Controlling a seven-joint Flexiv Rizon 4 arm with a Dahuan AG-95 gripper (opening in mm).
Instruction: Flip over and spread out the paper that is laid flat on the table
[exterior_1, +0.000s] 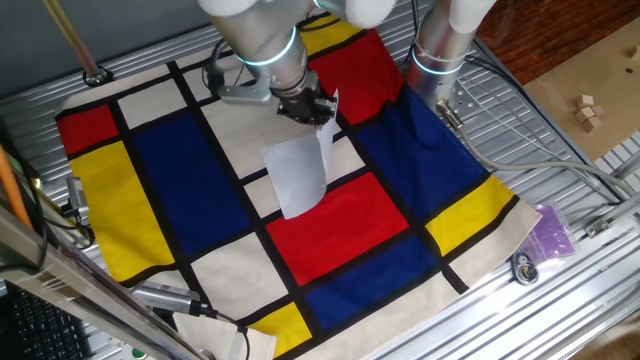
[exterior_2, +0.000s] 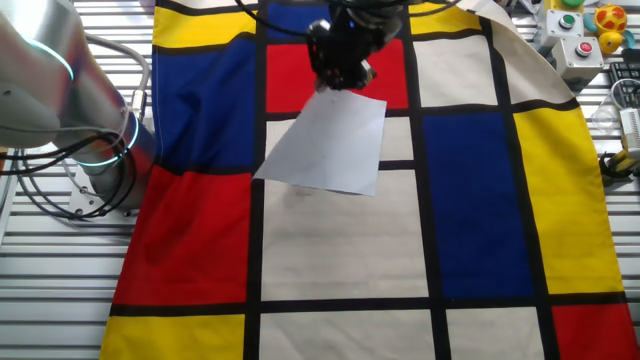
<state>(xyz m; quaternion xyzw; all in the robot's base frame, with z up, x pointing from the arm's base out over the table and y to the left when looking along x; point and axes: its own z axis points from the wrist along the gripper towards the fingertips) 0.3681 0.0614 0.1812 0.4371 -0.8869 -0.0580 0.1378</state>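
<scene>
Above the centre of the table (exterior_1: 600, 300), over the coloured cloth (exterior_1: 190, 180), the paper (exterior_1: 297, 176) hangs lifted, its top edge pinched between the closed fingers of the gripper (exterior_1: 322, 110); purple bag (exterior_1: 552, 232) lies rightmost.

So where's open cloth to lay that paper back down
The cream block just below the lifted paper is bare, bordered by red and blue. The yellow strip is free too. It is clear under the claw.
</scene>
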